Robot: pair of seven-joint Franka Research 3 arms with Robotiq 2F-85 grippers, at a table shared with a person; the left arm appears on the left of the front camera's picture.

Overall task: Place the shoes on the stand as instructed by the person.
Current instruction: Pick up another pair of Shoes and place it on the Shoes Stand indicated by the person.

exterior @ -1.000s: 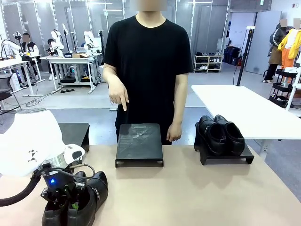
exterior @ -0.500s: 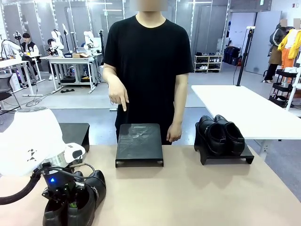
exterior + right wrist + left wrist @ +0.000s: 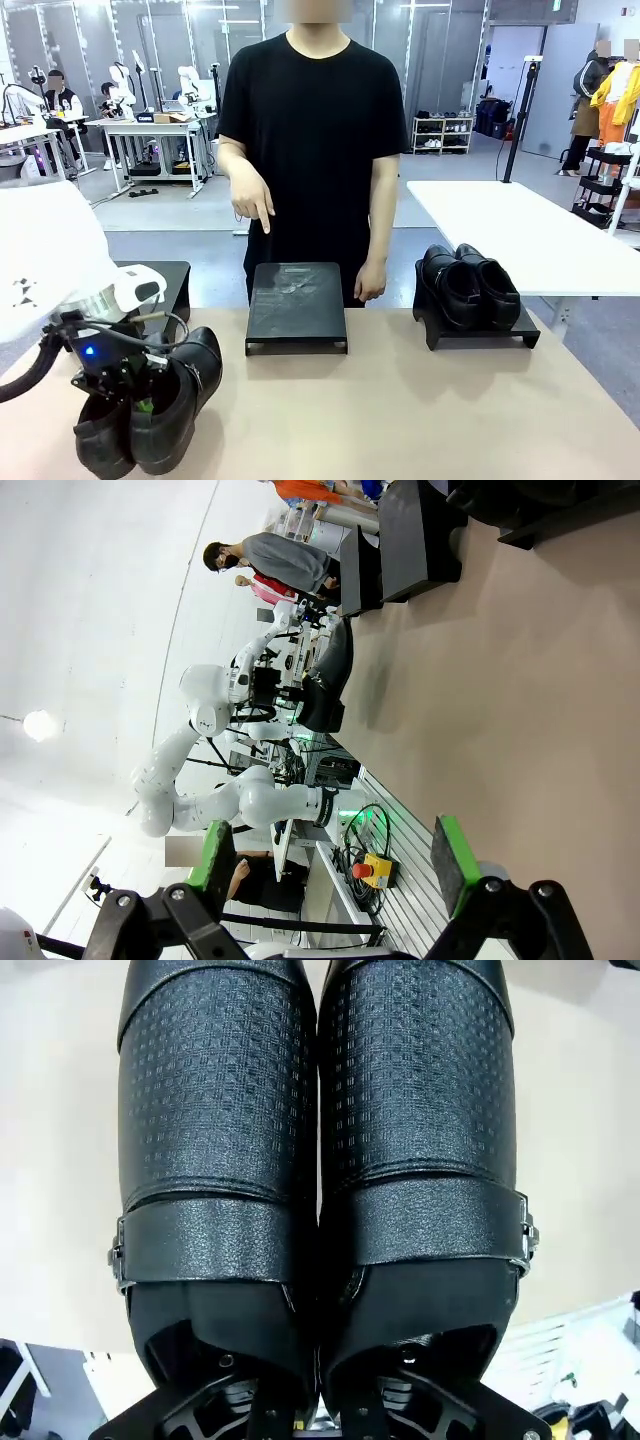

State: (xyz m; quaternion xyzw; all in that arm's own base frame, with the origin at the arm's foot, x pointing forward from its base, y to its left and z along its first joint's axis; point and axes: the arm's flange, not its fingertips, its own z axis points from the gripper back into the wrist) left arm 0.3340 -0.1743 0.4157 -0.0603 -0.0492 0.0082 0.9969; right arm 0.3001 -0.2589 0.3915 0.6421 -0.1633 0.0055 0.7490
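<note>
While left fingers (image 3: 232,1400) pinch two shoes (image 3: 185,385), bare table (image 3: 400,420) fronts the middle stand (image 3: 296,300).

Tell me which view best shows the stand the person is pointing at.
Front view: the middle stand sits whole and bare below the person's hand. The right wrist view catches it sideways, small, near the top edge. The left wrist view faces the shoes instead.
</note>
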